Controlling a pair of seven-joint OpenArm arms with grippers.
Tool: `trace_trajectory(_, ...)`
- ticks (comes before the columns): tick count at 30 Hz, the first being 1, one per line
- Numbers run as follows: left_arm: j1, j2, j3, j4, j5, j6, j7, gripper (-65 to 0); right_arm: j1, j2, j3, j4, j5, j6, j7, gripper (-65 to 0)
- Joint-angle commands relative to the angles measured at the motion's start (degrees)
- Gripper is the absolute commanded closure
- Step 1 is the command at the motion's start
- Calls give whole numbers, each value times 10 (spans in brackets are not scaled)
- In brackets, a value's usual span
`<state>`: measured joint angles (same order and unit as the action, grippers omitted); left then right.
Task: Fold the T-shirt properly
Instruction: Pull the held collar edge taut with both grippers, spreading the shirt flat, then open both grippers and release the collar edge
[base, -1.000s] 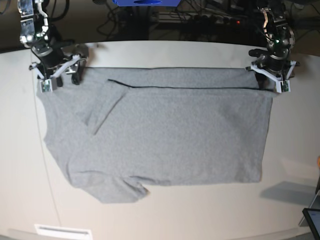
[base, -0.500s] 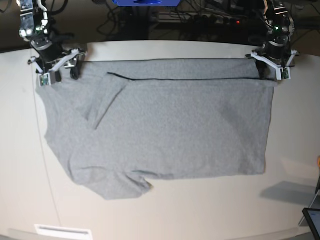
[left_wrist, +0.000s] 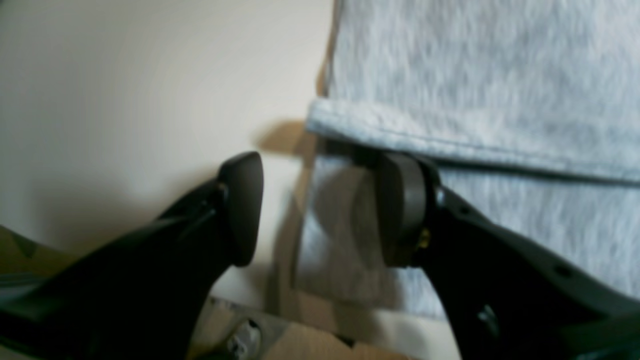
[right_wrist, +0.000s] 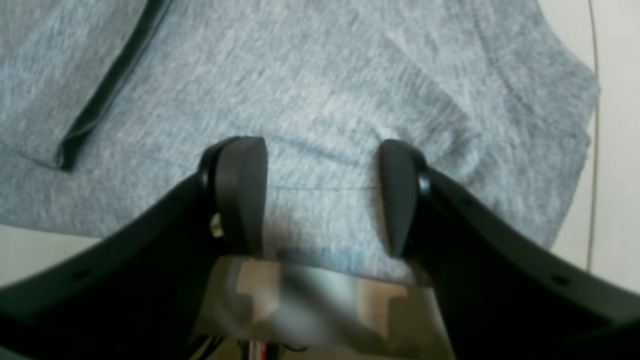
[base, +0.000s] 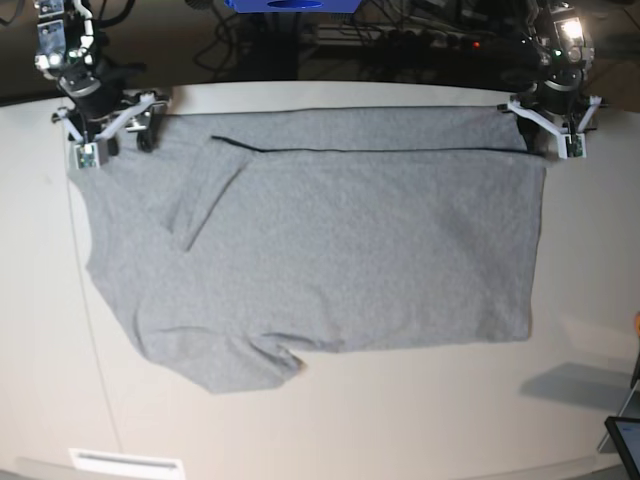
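Base view — T-shirt (base: 340, 240) lies flat, long axis left-right, hem rightward.

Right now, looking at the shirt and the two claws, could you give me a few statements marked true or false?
1. The T-shirt lies spread flat on the table. True.
2. Black lettering shows on the side facing up. False: only plain grey cloth shows.
3. The left gripper stands open at a corner of the shirt. True: one finger is over the cloth, the other over bare table.
4. The right gripper is clamped shut on a sleeve. False: its jaws stand apart over the cloth.
5. A strip along the far edge is folded over. True: a dark fold line runs across the shirt.
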<state>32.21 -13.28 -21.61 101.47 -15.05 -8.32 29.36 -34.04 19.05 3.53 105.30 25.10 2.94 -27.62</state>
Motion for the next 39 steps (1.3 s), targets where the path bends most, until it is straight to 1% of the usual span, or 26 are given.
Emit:
trace_trajectory(1,-1,-4,-5,16,1,4,-12,-346,-6,5,4,12,0,-4,-12,-345)
trace_trajectory(9,-3,-1,-40,20,-3,4,-12,-346,-1,5,4,24,0,-4,-12,-345)
trace_trajectory(14,-3,-1,-61,24,-4,4,-12,-346,2,4,5,76,0,-4,-12,-345)
trace_trajectory(17,-1,5,-64,55,-6,4,-12,-346,5,4,5,89,0,-4,-12,-345)
trace_trajectory(19,2,13,-64,84,-22,4,-12,-346,5,3,1,89,1,-3,-12,-345)
trace_trajectory(22,18,16,-63,117,-35,4,-12,-344,3,-10,-8,89,1,1,-11,-337)
trace_trajectory(23,19,18,-60,123,-36,4,-14,-324,2,-10,-13,89,1,1,-11,-316)
trace_trajectory(24,21,24,-62,125,-36,4,-15,-284,2,-10,-21,89,1,1,-11,-283)
trace_trajectory(25,19,33,-64,125,-33,4,-15,-227,2,-10,-31,89,1,4,-11,-239)
trace_trajectory(26,19,37,-64,124,-31,4,-15,-180,2,-10,-41,89,1,10,-12,-209)
trace_trajectory(27,20,38,-64,123,-31,4,-15,-139,2,-10,-49,89,3,18,-12,-194)
trace_trajectory(29,23,38,-61,123,-31,4,-15,-94,1,-13,-63,89,4,33,-12,-209)
trace_trajectory(31,23,38,-64,123,-31,4,-15,-64,-6,-28,-74,90,4,37,-12,-221)
trace_trajectory(33,22,37,-65,123,-31,4,-15,0,-10,-47,-74,91,4,37,-11,-193)
trace_trajectory(34,20,37,-67,123,-31,4,-15,0,-10,-53,-75,91,4,37,-11,-162)
trace_trajectory(36,18,38,-82,123,-31,4,-15,0,-11,-66,-76,91,4,37,-11,-73)
trace_trajectory(37,18,38,-88,123,-31,4,-15,0,-11,-76,-76,91,4,38,-12,-58)
trace_trajectory(39,18,38,-93,123,-31,4,-15,0,-13,-86,-75,91,4,38,-12,-62)
